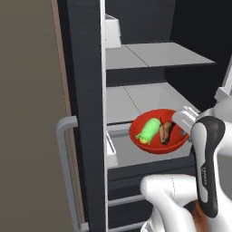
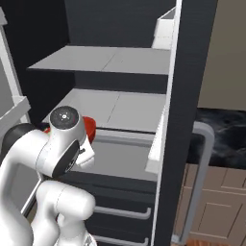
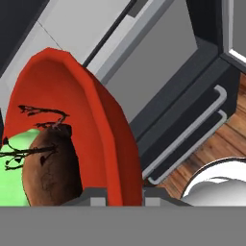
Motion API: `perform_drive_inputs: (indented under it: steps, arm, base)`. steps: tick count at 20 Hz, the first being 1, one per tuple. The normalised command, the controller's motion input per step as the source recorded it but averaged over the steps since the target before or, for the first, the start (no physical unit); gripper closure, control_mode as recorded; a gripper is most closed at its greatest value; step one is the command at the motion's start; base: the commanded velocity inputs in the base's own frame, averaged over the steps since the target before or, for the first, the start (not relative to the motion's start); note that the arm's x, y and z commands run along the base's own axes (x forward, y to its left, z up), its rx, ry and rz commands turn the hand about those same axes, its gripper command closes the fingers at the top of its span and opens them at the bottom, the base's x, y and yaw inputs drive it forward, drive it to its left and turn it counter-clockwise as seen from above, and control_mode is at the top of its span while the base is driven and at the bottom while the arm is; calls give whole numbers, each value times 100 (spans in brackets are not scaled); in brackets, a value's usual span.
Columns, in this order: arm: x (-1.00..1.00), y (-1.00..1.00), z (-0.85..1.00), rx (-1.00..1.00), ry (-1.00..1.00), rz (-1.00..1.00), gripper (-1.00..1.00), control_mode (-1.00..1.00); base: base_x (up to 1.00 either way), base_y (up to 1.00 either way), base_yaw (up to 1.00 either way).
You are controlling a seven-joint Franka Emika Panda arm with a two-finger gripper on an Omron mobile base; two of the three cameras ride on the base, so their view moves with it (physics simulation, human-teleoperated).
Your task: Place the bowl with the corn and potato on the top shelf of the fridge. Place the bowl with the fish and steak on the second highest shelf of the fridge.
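Left base view: we hold the red bowl [image 1: 159, 131] at the open fridge [image 1: 86, 90], in front of the lower grey shelf [image 1: 131, 102].
Jaws pinching the bowl's near rim, so corn [image 1: 149, 130] and potato [image 1: 166, 131] ride level inside. Bowl sits below the top shelf [image 1: 149, 56]; we judge a lift is needed before sliding it in.
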Motion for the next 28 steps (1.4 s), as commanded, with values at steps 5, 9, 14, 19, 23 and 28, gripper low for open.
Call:
perform_drive_inputs:
  steps: [5,9,14,19,23,28]
  arm:
    - [0,0,0,0,0,0,100,100]
    - [0,0,0,0,0,0,100,100]
    - [3,9,13,0,-4,-1,100,-100]
    - [-3,3,65,1,-16,-3,100,-100]
    - [-2,2,95,2,-10,-10,100,-100]
    - [2,0,100,7,-1,-13,100,-100]
  base:
    - [55,27,-5]
    - [41,40,-5]
    - [19,27,-3]
    - [0,0,0]
    - [0,0,0]
    - [0,0,0]
